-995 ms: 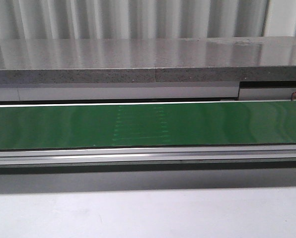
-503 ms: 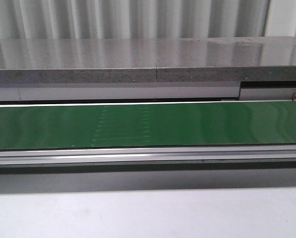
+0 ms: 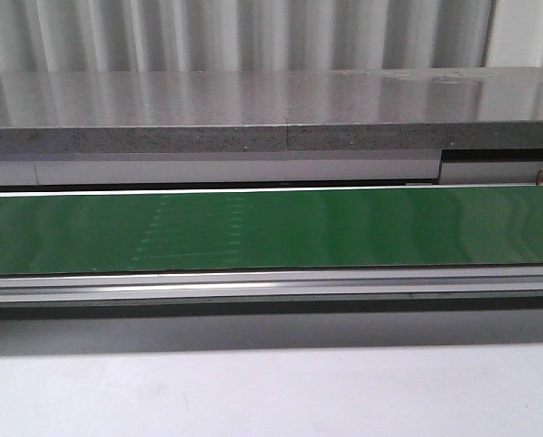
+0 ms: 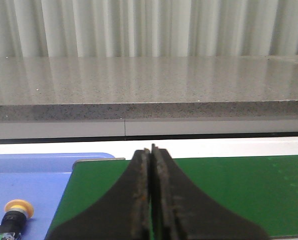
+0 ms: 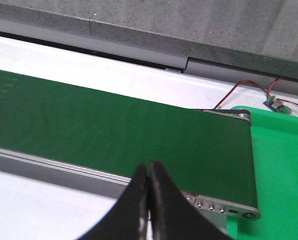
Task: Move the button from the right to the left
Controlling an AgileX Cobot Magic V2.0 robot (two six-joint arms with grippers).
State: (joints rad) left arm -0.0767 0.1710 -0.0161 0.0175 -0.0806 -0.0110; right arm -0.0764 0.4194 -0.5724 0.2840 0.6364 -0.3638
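Note:
The button [image 4: 15,215] shows only in the left wrist view: a round yellow head, a black collar and the corner of a blue-grey block. It lies on a blue tray [image 4: 39,175] beside the end of the green conveyor belt [image 4: 229,190]. My left gripper [image 4: 151,150] is shut and empty above that belt end, apart from the button. My right gripper [image 5: 149,165] is shut and empty over the near rail at the belt's other end [image 5: 114,125]. Neither gripper shows in the front view.
The belt [image 3: 344,228] runs across the front view with a faint stitched seam [image 3: 194,232]. A grey stone ledge [image 3: 253,109] stands behind it. A green tray [image 5: 284,165] lies past the belt's right end. A small circuit board with red wires [image 5: 274,102] sits beside that end.
The stitched seam on the belt has moved to the left across the front view. Nothing else in that view has changed.

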